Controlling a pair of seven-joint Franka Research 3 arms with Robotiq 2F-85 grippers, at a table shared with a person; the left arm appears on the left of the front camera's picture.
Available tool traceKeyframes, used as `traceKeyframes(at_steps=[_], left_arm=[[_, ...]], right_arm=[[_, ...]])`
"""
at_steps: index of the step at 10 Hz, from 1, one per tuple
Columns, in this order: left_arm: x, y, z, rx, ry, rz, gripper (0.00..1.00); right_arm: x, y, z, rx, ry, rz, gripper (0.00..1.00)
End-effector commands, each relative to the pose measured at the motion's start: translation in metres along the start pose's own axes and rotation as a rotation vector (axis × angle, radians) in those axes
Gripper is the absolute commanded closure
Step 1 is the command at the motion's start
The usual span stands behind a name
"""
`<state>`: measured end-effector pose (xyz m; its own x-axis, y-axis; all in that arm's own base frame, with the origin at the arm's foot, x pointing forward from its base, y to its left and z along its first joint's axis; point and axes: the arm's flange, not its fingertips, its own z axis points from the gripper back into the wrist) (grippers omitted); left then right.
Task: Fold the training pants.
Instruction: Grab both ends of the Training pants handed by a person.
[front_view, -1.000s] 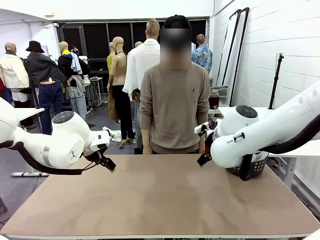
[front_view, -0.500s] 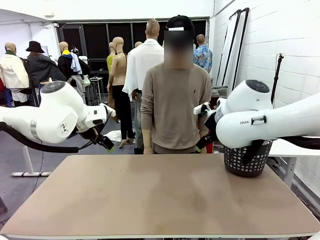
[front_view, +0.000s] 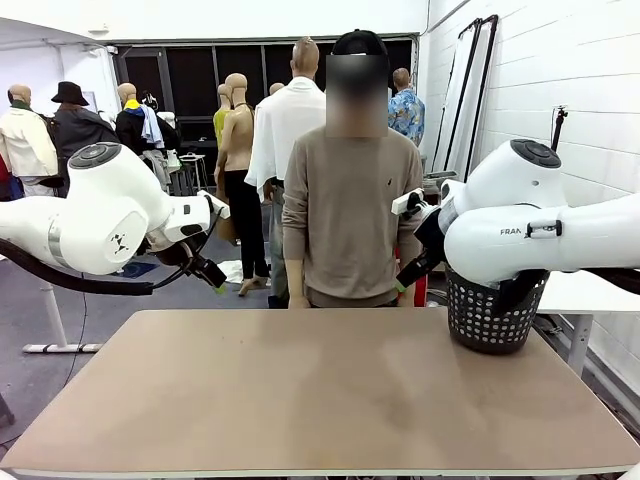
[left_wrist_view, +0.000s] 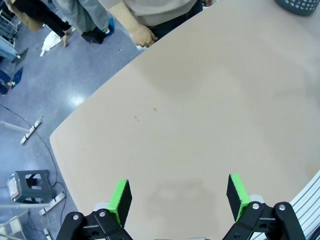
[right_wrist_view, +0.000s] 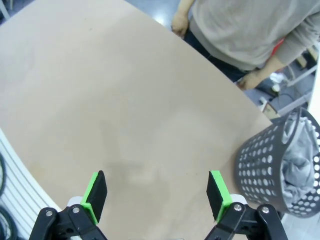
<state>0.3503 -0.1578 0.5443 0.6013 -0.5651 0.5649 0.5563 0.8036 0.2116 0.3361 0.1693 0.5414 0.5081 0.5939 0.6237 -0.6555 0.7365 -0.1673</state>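
Note:
A bunched light grey cloth (right_wrist_view: 301, 159), by its colour the training pants, lies inside a dark mesh basket (right_wrist_view: 260, 165) at the table's right side; no waistband or legs can be made out. My left gripper (front_view: 213, 279) hangs open above the table's far left edge, its green pads (left_wrist_view: 120, 197) wide apart with nothing between them. My right gripper (front_view: 407, 277) is raised near the basket (front_view: 490, 318), also open and empty, as its pads (right_wrist_view: 95, 195) show over the bare tabletop.
A person in a beige sweater (front_view: 350, 215) stands at the table's far edge, hands (right_wrist_view: 180, 22) hanging near it. The brown tabletop (front_view: 320, 400) lies flat between the arms. The floor beyond holds a stool (left_wrist_view: 30, 182) and cables.
Both arms have lifted and drawn back outward from above the table's far part. The basket, partly covered by the right arm before, now shows more. Both grippers stay open.

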Motion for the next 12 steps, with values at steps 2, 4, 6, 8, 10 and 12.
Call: traceKeyframes(at_steps=[2,4,6,8,10,12], left_arm=[[-0.012,0.008,0.001,-0.089,-0.076,-0.100,0.00],[-0.019,0.013,0.005,-0.158,-0.115,-0.194,0.00],[-0.023,0.016,0.007,-0.197,-0.106,-0.301,0.00],[-0.026,0.017,0.012,-0.282,-0.133,-0.323,0.00],[-0.028,0.016,0.013,-0.331,-0.155,-0.371,0.00],[-0.029,0.012,0.014,-0.386,-0.163,-0.430,0.00]], right_arm=[[-0.015,-0.019,0.008,0.132,-0.073,0.043,0.00],[-0.018,-0.027,0.011,0.181,-0.090,0.100,0.00],[-0.020,-0.033,0.011,0.211,-0.099,0.186,0.00],[-0.023,-0.036,0.014,0.215,-0.093,0.241,0.00],[-0.024,-0.039,0.016,0.240,-0.092,0.292,0.00],[-0.025,-0.039,0.016,0.259,-0.094,0.328,0.00]])
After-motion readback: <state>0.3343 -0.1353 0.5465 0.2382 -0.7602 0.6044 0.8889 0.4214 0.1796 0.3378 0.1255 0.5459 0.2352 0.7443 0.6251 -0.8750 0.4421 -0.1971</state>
